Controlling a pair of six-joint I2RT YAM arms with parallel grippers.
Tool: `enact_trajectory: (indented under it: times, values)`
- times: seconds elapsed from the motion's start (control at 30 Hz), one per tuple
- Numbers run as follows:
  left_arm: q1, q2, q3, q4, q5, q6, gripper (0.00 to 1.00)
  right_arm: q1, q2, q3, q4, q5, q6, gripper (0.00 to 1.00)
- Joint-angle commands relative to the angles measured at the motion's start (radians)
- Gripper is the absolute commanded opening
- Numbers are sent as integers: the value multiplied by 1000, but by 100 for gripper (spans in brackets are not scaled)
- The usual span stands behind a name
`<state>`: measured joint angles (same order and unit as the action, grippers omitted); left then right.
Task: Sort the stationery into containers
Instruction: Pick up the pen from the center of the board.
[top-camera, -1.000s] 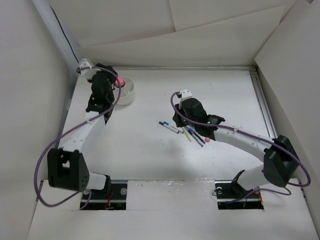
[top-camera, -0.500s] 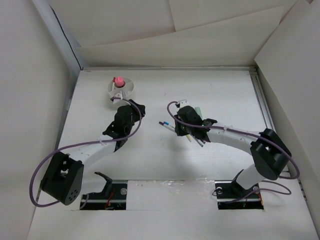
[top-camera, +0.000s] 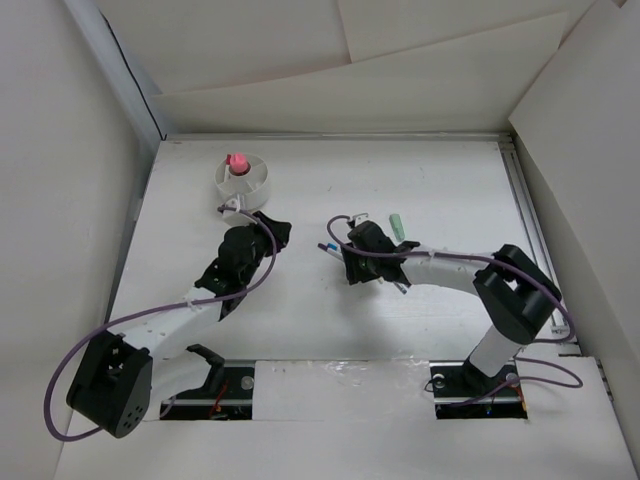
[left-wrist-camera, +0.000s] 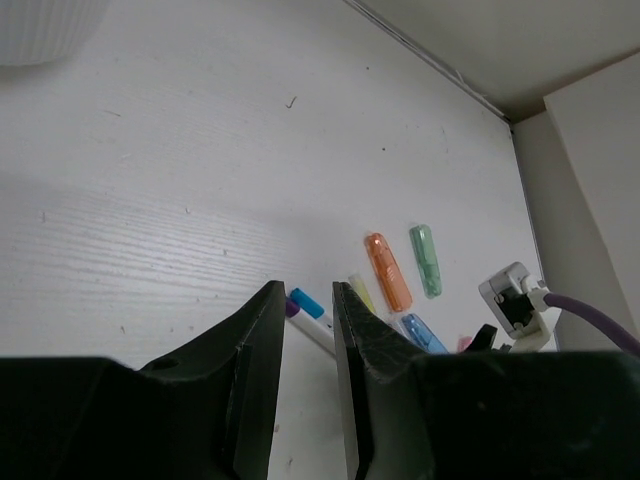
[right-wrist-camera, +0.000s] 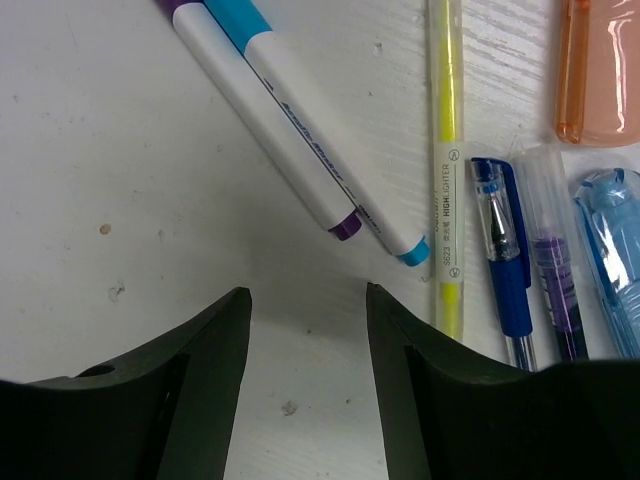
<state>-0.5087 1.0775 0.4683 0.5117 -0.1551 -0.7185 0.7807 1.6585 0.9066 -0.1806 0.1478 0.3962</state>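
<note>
The right gripper (right-wrist-camera: 305, 305) hangs spread and empty just short of the yellow highlighter (right-wrist-camera: 445, 150). Two white markers (right-wrist-camera: 285, 130) lie side by side just left of the highlighter, and a blue pen (right-wrist-camera: 505, 270) lies just right of it. All look light, stiff, smooth and likely to roll, so a mid-barrel pinch on one marker seems safest. The left gripper (left-wrist-camera: 308, 310) is narrowly parted and holds nothing. The white cup (top-camera: 243, 180), well apart from the highlighter, holds a pink-capped glue stick (top-camera: 237, 161). Its dividers can be made out.

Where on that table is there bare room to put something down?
Widest bare patch: the far right of the table, between the green stick and the side rail. Also bare: the far middle, between the white cup and that stick, and the near strip between the left arm and right arm. Crowded: the centre, where pens lie at the right pincer.
</note>
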Motion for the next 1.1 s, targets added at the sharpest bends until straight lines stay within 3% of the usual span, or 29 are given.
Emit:
enact_trajectory:
  times: [0.0,0.43,0.77,0.97,1.07]
  values:
    - [1,-14,-7,39,25,8,22,8,9,52,24,24,4,56]
    - [1,19,-7,59,14,27,23,-3,92,95,35,61,4,55]
    - [1,10,12,30,3,45,23,-3,142,137,53,61,-5,62]
    - [32,10,12,-8,23,45,23,-3,123,109,85,-13,4,36]
    - [41,21,3,-27,34,45,25,-3,95,88,86,-13,4,32]
